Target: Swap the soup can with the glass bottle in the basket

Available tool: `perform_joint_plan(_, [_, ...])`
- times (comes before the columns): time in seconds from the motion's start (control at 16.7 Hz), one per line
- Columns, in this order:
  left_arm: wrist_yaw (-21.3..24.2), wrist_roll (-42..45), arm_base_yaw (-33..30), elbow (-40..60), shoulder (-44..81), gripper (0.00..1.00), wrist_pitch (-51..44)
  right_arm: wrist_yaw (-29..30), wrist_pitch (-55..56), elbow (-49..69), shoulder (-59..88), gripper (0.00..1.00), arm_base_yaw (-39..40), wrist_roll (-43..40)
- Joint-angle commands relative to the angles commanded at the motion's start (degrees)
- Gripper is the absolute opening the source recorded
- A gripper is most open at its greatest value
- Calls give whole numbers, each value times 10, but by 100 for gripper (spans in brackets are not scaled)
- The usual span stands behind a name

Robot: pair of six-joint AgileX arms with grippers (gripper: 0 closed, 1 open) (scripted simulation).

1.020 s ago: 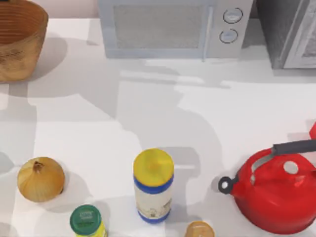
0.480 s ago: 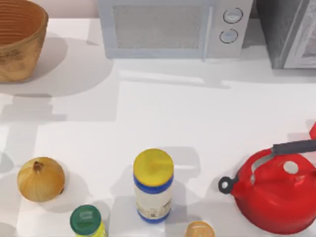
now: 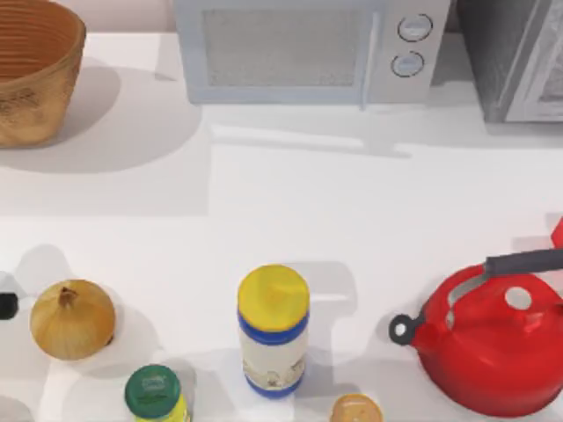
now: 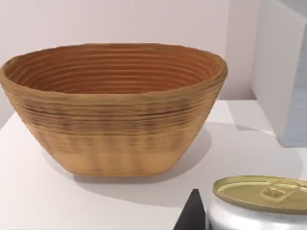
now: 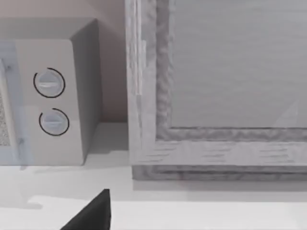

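The soup can (image 4: 261, 203), a small upright cylinder tin, shows a dull olive-gold round top with a raised rim and a pull tab, above a pale silvery-white band of its side; the lower part is cut off by the left wrist view's edge, so its label cannot be read. It stands just beside the left claw (image 4: 193, 216), which appears there as a dark wedge close against the tin's side; whether this claw is apart or clamped on the tin cannot be told. Ahead of the left claw and well beyond the tin sits the large round woven wicker basket (image 4: 115, 139), tan-brown outside with a thick rim. Its ribbed orange-brown inner wall is visible below the far rim, while its floor is hidden behind the near wall. In the top view the basket is at the table's far left corner, and a small dark part of the left arm (image 3: 5, 305) pokes in at the left edge, just beside a round yellow-brown onion (image 3: 72, 318). Farther along the near side stand a green-lidded bottle (image 3: 153, 392), a tall white-and-blue container with a yellow lid (image 3: 274, 330), a small tan round-topped item (image 3: 354, 410) and a red kettle (image 3: 493, 347). The right claw (image 5: 91, 215) hangs in front of a pale grey microwave (image 5: 53, 100) and a grey cabinet (image 5: 225, 86); whether it is apart or together cannot be told.
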Motion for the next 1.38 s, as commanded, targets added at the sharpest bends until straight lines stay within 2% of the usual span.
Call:
perform_joint_plan(0.3, [-5,-8,-7,-83,-86,0,51,0,0,0,0,100,0,0])
perform_joint_plan(0.84, [7,-5,-6,-66,-52,0,68,0,0,0,0,100,0,0])
perform_joint_plan(1.08, [65,-2,-16,-5,66,0,135,0,0,0,0,100,0,0])
perform_joint_plan(1.38, [188,2,-48,107,300,0,257,0,0,0,0,100,0,0])
